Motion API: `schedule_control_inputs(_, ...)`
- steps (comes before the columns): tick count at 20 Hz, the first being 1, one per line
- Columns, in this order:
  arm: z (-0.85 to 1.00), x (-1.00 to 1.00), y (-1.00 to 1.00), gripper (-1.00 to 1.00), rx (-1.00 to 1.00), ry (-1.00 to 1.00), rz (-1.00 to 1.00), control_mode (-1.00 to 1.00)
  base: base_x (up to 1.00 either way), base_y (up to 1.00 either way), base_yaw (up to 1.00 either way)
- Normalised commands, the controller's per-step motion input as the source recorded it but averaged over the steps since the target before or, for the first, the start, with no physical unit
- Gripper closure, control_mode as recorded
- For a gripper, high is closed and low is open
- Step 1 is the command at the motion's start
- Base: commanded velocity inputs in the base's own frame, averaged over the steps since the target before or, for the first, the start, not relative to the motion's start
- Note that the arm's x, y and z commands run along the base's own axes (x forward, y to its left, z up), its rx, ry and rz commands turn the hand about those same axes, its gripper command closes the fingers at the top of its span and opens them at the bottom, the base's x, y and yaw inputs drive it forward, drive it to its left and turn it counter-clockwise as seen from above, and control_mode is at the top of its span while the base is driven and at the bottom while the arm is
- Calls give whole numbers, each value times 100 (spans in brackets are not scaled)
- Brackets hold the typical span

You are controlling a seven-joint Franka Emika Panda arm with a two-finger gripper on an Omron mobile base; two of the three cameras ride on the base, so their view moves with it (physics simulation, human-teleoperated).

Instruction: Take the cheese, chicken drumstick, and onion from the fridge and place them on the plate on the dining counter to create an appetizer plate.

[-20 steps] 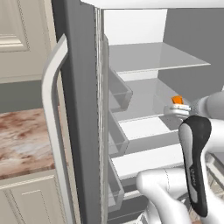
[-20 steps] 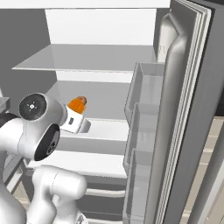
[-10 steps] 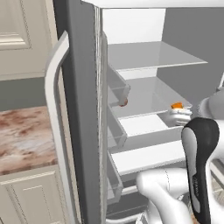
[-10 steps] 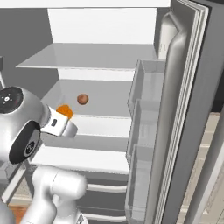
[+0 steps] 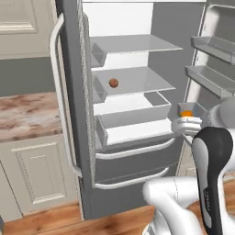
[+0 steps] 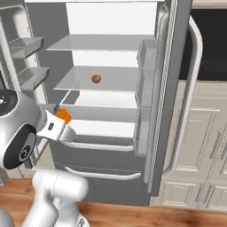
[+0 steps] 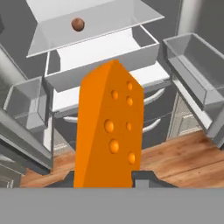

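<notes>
Clamping the cheese by its flat sides, the gripper holds it outside the fridge; the stiff, light, pitted wedge might slip if squeezed near its thin tip.

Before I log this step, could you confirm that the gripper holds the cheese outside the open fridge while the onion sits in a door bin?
Not quite: the onion sits on a middle shelf inside the fridge, not in a door bin, as the left base view shows. The rest holds: the gripper holds the cheese outside the open fridge.
</notes>
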Motion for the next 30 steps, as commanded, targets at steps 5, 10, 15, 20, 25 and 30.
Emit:
schedule_control_inputs(5, 0, 0, 0, 100, 0, 0, 0, 100, -100, 0, 0)
schedule_control_inputs(10, 0, 0, 0, 100, 0, 0, 0, 100, -100, 1, 2)
schedule_control_inputs(15, 0, 0, 0, 100, 0, 0, 0, 100, -100, 1, 1)
schedule_control_inputs(20, 0, 0, 0, 100, 0, 0, 0, 100, -100, 9, 0)
schedule_control_inputs(25, 0, 0, 0, 100, 0, 0, 0, 100, -100, 22, 0)
schedule_control_inputs(30, 0, 0, 0, 100, 0, 0, 0, 100, -100, 28, 0)
